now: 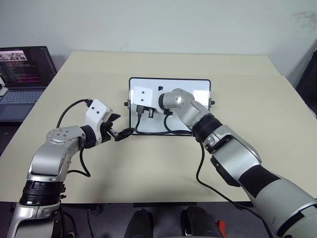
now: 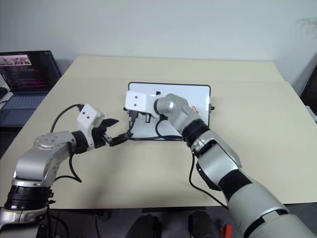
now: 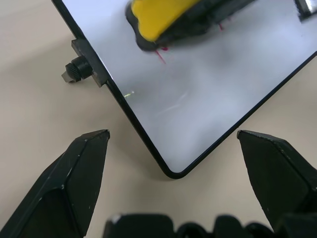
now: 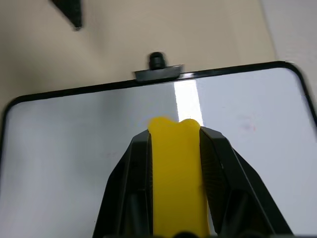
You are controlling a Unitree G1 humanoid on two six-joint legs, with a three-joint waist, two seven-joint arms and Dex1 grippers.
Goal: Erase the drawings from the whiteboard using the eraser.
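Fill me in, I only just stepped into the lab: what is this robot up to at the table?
It is wiping a small black-framed whiteboard standing tilted on the beige table. The right gripper is shut on a yellow block eraser and holds it over the board. A few thin red marker drawings remain. The left gripper is open, its fingers either side of the board's near corner, not gripping it. A dark open laptop sits at the table's left side.

whiteboard (image 1: 198, 88): tilted up on table | eraser (image 4: 178, 173): yellow, over board | drawings (image 2: 194, 109): red scribble visible
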